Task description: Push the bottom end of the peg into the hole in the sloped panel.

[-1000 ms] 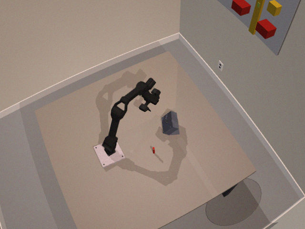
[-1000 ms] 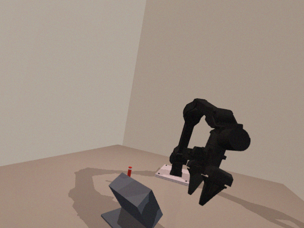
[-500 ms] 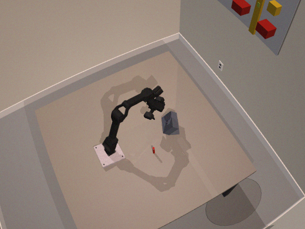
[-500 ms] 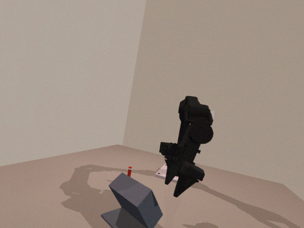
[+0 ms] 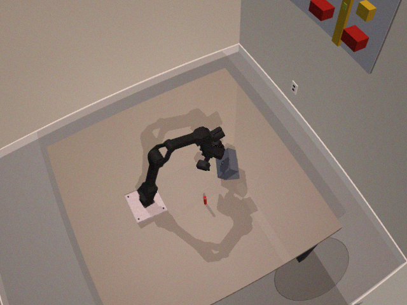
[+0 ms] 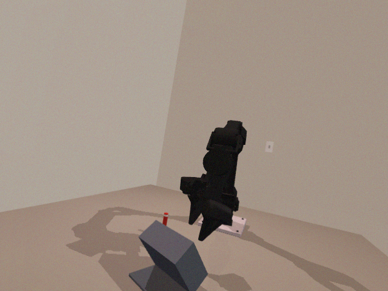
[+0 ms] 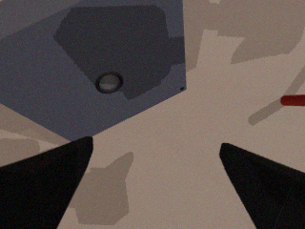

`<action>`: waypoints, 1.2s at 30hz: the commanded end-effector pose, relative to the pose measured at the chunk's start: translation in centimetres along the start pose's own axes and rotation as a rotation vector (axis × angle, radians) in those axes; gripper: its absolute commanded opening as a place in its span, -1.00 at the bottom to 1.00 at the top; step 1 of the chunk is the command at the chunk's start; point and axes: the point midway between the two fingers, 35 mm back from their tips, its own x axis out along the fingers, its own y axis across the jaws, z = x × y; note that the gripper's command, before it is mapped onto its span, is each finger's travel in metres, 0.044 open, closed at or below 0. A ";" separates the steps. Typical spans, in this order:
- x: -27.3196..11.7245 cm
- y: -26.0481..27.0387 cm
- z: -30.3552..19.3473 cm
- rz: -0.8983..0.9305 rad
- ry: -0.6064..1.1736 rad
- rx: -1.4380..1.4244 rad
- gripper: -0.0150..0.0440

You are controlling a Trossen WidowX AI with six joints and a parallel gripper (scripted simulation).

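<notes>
A black six-joint robot arm (image 5: 181, 140) (image 6: 235, 175) is arching over a tan surface (image 5: 184, 229) (image 6: 282, 250) (image 7: 167, 191), its gripper (image 5: 212, 161) (image 6: 196, 231) (image 7: 157, 146) hanging above the surface near a blue-gray sloped block (image 5: 231, 159) (image 6: 169, 240) (image 7: 29, 76). The gripper's fingers are standing wide apart with nothing between them, and their tips are pointing downward in the exterior view. A slim red peg (image 5: 205, 200) (image 6: 164, 220) (image 7: 294, 100) is standing upright on the surface, well apart from the fingers and between the pale base plate (image 5: 133, 210) (image 6: 239, 227) and the block, off to one side of the arm. A white band is circling the peg near its top. In the wrist view, the peg is entering at the right edge, while the block is filling the upper left and showing a single round, dark-rimmed hole (image 7: 109, 82) in its face. Shadow is falling across part of that face, reaching the hole. The arm is rising from the pale plate, which is showing dark dots at its corners, and its shadows are stretching across the surface on both sides. On the gray wall beyond, a white outlet (image 5: 294, 87) is sitting below a panel (image 5: 378, 42) bearing red and yellow blocks.
</notes>
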 end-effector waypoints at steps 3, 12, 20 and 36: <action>0.3 -2.6 1.3 -0.015 0.034 -0.053 1.00; 0.7 -6.0 2.7 -0.023 0.078 -0.123 1.00; 1.0 -9.0 3.7 -0.021 0.116 -0.183 1.00; 1.2 -14.7 4.8 0.010 0.181 -0.295 1.00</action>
